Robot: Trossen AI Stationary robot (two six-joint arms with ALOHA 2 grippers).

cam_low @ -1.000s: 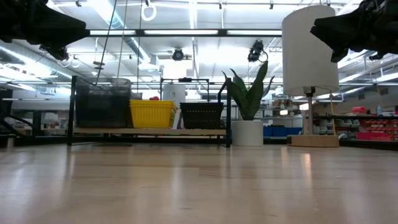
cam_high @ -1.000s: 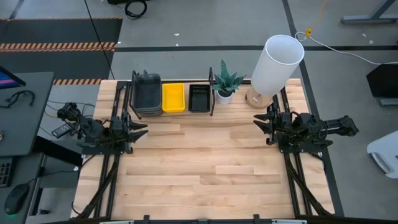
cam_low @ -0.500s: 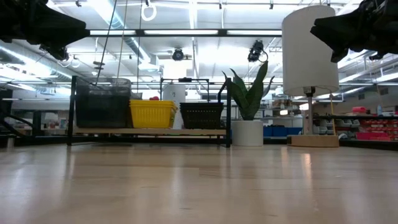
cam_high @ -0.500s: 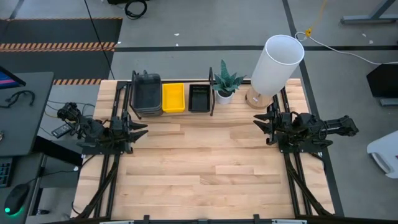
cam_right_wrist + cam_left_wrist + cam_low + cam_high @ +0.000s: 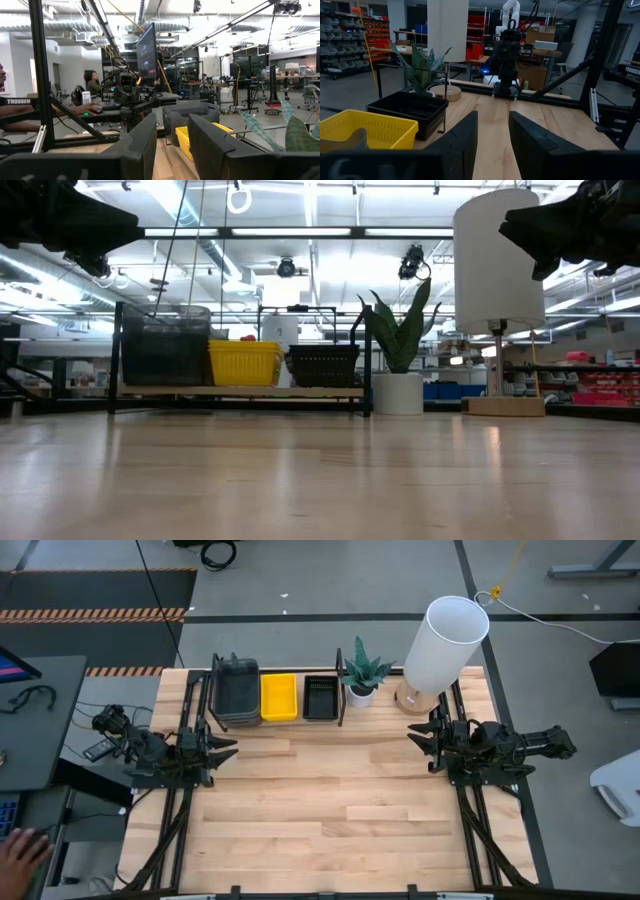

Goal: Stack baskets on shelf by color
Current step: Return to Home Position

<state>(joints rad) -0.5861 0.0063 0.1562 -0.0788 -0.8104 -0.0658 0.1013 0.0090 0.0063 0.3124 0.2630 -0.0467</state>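
- Left pincer (image 5: 232, 748) of mine hangs over the left edge of the light wooden worktop (image 5: 330, 800), well apart from the shelf. Its fingers are spread a little with nothing between them. I judge this an idle pose, taken because no basket lies loose on the boards.
- Farther back, the long pale wooden shelf (image 5: 200, 391) between its black wire end frames carries every basket I can see, so the sorting looks finished to me.
- At the shelf's left end sit the solid dark grey rectangular baskets (image 5: 236, 692), nested into the tallest pile close against the left frame. Putting the bulkiest ones at the end leaves the rest of the board free for the others.
- Just beside them, in the middle, is the lower pile of bright yellow rectangular baskets (image 5: 279, 697).
- Next come the black mesh baskets (image 5: 320, 697), the smallest, close to the right frame. Each colour keeps its own pile, which is the point of the job. I cannot count how many lie in each.
- Past that frame, a small green plant in a white pot (image 5: 362, 675) and a tall white cylindrical lamp (image 5: 445, 640) stand on the worktop itself, so I judge they have no part in the sorting.
- The right pincer (image 5: 412, 743) mirrors the left over the right edge, near the lamp's base. It too is spread and empty, and points inward.
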